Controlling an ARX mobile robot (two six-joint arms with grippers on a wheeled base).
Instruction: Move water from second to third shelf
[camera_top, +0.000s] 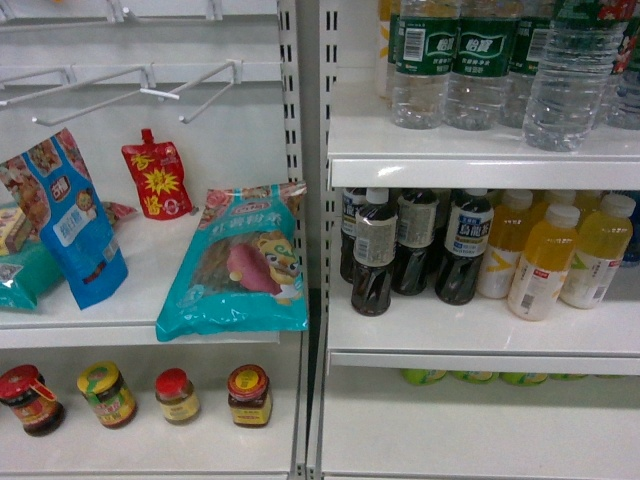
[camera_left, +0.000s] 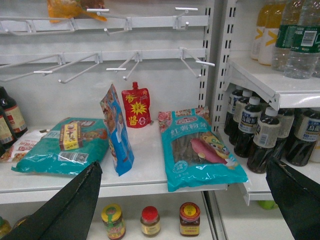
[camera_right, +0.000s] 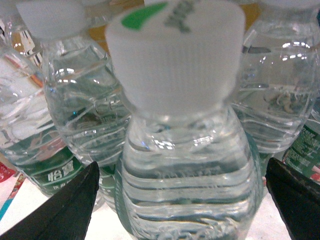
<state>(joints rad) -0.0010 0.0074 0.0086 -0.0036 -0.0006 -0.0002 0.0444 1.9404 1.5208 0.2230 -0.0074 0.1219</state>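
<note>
The water stands as a row of clear ribbed bottles with dark green labels (camera_top: 450, 60) on the upper right shelf (camera_top: 480, 150). One bottle (camera_top: 572, 85) stands forward of the row. In the right wrist view a water bottle (camera_right: 185, 165) with a white cap fills the middle, more bottles packed behind it. My right gripper (camera_right: 182, 200) is open, one dark finger (camera_right: 70, 210) on each side of that bottle, apart from it. My left gripper (camera_left: 185, 200) is open and holds nothing, in front of the left shelf bay. Neither gripper shows in the head view.
Below the water stand dark drink bottles (camera_top: 415, 245) and yellow drink bottles (camera_top: 560, 255). The left bay holds a teal snack bag (camera_top: 240, 265) overhanging its shelf edge, a blue pouch (camera_top: 75, 230), a red pouch (camera_top: 158, 180), wire hooks (camera_top: 190, 90) and jars (camera_top: 180, 395) beneath.
</note>
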